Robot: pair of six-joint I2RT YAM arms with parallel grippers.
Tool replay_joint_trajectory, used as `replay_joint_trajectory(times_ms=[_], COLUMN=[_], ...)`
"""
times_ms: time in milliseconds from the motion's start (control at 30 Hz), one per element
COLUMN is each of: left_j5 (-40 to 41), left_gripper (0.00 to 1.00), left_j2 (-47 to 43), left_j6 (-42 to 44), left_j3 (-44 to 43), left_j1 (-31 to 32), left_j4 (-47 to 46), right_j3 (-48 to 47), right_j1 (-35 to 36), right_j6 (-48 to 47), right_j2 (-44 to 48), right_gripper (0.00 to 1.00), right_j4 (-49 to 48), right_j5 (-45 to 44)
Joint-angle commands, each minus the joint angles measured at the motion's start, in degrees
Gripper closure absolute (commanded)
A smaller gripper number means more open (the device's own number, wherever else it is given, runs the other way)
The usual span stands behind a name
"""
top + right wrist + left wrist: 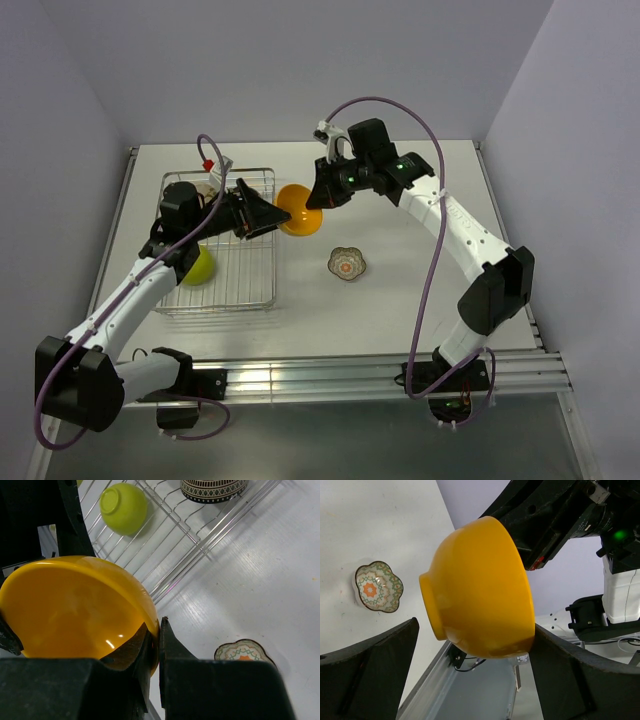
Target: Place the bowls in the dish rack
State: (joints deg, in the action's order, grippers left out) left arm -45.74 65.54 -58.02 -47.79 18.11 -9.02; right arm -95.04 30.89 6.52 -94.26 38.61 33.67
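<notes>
The right claw (pixel 319 199) is pinched shut on the rim of the orange bowl (pixel 299 210), which hangs tipped on its side straight ahead of the left claw (pixel 276 221), between its spread-open fingers, the dish rack (pixel 272 262) below and behind that claw

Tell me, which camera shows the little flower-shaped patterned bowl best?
The left wrist view: the scalloped patterned bowl is whole and its pattern is clear. The top view shows it whole but small; the right wrist view shows only its upper part.
</notes>
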Motion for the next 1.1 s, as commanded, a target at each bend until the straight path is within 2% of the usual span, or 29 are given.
replay_joint_trajectory(times_ms=[0,133,267,300,467,500,533,567,633,867,933,967,1067], left_j5=[-1.4,-1.5,-1.8,-1.8,-2.6,-2.8,-2.7,-2.6,-2.0,-0.8,-0.4,0.0,-0.6], left_gripper=[0.07,0.15,0.32,0.41,0.69,0.8,0.87,1.0,1.0,1.0,1.0,1.0,1.0], left_j2=[0.1,0.1,-0.2,-0.4,-0.7,-0.7,-0.6,-0.8,-0.9,-0.9,-0.9,-1.0,-1.0], left_j6=[-0.9,-0.6,-0.4,-0.3,-0.3,-0.1,0.2,1.0,1.7,4.5,5.6,6.4,7.7], left_j3=[0.0,0.1,0.2,0.3,0.9,0.8,0.6,0.4,0.0,-0.7,-1.2,-1.3,-0.7], left_j1=[0.3,0.4,0.4,0.4,0.5,0.5,0.5,0.5,0.5,0.0,-0.4,-0.5,-1.6], left_j4=[-3.4,-3.6,-3.6,-3.6,-3.6,-3.6,-3.0,-2.5,-0.9,2.5,3.8,4.8,5.8], right_j3=[-2.7,-2.6,-2.9,-3.0,-3.9,-4.2,-4.4,-4.8,-5.5,-5.5,-5.4,-5.6,-5.3], right_j1=[0.9,1.0,1.3,1.3,1.3,1.2,1.3,1.3,1.3,1.3,1.3,1.3,1.2], right_j6=[0.3,0.4,0.2,0.2,-0.2,-0.3,-0.5,-0.5,-0.9,-1.0,-1.2,-1.2,-1.2], right_j2=[0.4,0.0,-0.2,-0.2,-1.1,-1.2,-1.4,-1.6,-1.8,-1.4,-1.3,-1.2,-0.6], right_gripper=[1.0,1.0,1.0,1.0,1.0,1.0,1.0,0.94,0.89,0.45,0.39,0.31,0.23], right_j4=[-1.6,-1.6,-1.3,-1.3,-0.3,0.0,0.2,0.7,1.5,2.3,2.8,3.0,3.3], right_j5=[1.0,1.0,0.9,0.9,1.2,1.2,0.8,0.6,0.3,-0.3,0.2,0.4,1.4])
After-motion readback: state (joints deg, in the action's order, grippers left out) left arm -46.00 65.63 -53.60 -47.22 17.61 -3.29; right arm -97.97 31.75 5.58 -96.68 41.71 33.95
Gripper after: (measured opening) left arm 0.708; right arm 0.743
